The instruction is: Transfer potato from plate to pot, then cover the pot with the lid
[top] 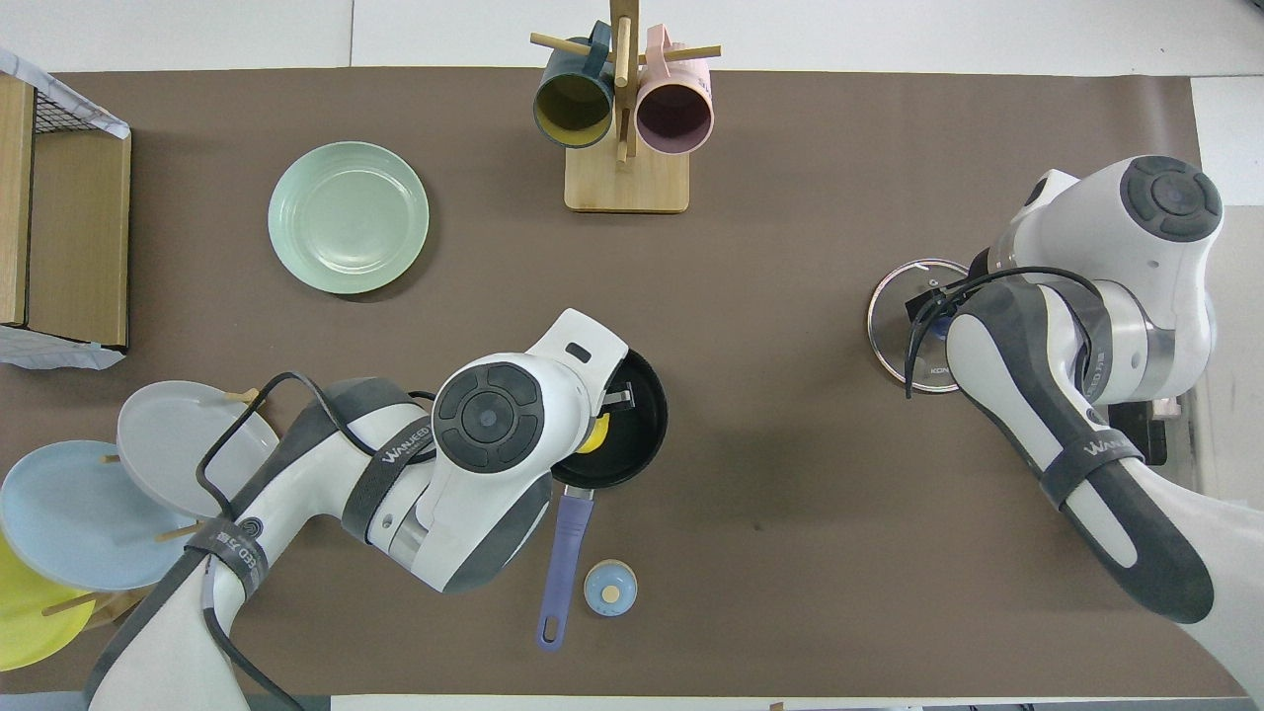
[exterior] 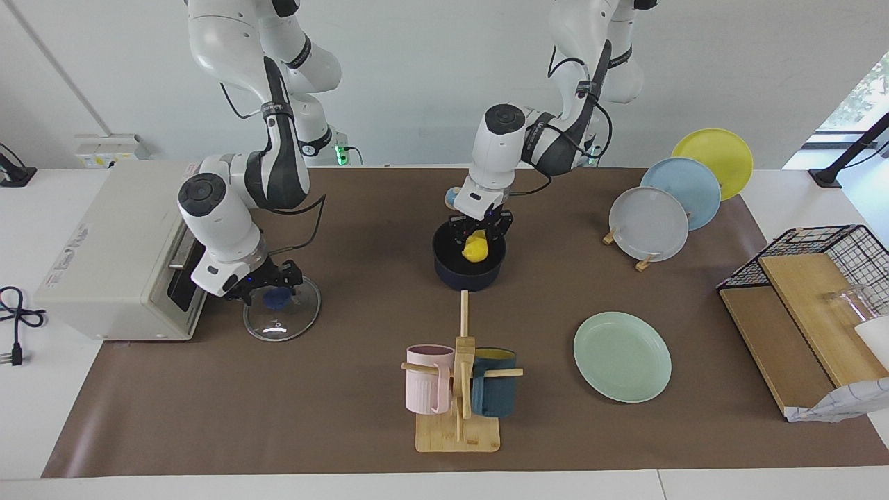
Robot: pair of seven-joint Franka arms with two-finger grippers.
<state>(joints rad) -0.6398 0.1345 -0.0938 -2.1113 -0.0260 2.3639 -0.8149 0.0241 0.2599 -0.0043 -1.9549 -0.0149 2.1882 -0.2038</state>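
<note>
Left hand [exterior: 478,235] gripping potato [exterior: 476,248] inside pot [exterior: 469,274]; right hand [exterior: 267,283] wide over lid [exterior: 281,316].

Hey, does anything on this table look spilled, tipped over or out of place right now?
Nothing stands out. The pot sits upright, the left gripper holds the potato in it, the lid lies flat under the open right gripper, and the plate is bare.

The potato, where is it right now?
In the facing view the potato hangs in the left gripper, low inside the pot at mid-table, nearer the robots than the mug rack.
</note>
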